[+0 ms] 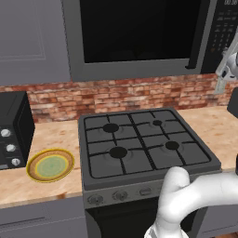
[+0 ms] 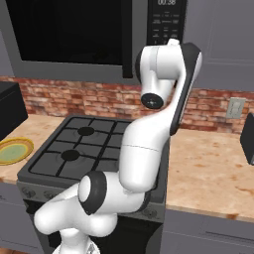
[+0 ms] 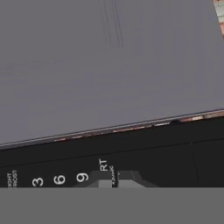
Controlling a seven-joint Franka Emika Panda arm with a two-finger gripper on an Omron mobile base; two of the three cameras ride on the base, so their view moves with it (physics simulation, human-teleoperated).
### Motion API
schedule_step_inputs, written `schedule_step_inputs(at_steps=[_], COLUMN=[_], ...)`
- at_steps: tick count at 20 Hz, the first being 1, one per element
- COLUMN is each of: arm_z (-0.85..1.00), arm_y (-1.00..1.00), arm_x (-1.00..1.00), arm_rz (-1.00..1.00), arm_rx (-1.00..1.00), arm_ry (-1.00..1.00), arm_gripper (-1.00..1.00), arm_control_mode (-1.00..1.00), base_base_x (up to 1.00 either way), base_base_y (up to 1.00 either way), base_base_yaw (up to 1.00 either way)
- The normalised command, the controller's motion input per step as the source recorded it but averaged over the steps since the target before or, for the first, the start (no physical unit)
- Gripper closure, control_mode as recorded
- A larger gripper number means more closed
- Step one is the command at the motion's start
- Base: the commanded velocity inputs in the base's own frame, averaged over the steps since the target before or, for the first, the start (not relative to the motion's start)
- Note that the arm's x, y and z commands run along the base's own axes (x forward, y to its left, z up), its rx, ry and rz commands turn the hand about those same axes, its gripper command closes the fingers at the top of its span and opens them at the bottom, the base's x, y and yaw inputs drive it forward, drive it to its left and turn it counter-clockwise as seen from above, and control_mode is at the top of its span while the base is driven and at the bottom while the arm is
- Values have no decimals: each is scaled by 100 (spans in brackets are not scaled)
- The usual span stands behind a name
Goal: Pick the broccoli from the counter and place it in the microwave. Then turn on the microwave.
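Observation:
The microwave [image 1: 135, 32] hangs above the stove with its black glass door closed. Its black keypad panel [image 2: 166, 25] is on the right side. The arm reaches up to that panel, its wrist [image 1: 228, 62] just in front of it. In the hand view my gripper [image 3: 116, 181] is shut with nothing between its tips, right at the keypad [image 3: 131, 153] beside the digits 3, 6 and 9 and a button label ending in "RT". The broccoli is out of view. The tan counter [image 1: 51, 135] runs on both sides of the stove.
A dark gas stove [image 1: 139, 139] sits below the microwave. A yellow-rimmed green plate [image 1: 50, 165] lies on the left counter near a small black oven [image 1: 14, 130]. A grey cabinet [image 3: 109, 65] adjoins the keypad. A dark object [image 2: 248, 139] stands at the far right.

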Motion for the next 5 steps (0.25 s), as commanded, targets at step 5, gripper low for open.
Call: schedule_step_inputs(at_steps=[5], arm_z=[43], arm_y=[-46], arm_x=[0], arm_rz=[5], arm_rx=[9], arm_ry=[42], arm_gripper=[100], arm_control_mode=[-100], base_base_x=[0], base_base_y=[0], base_base_yaw=[0])
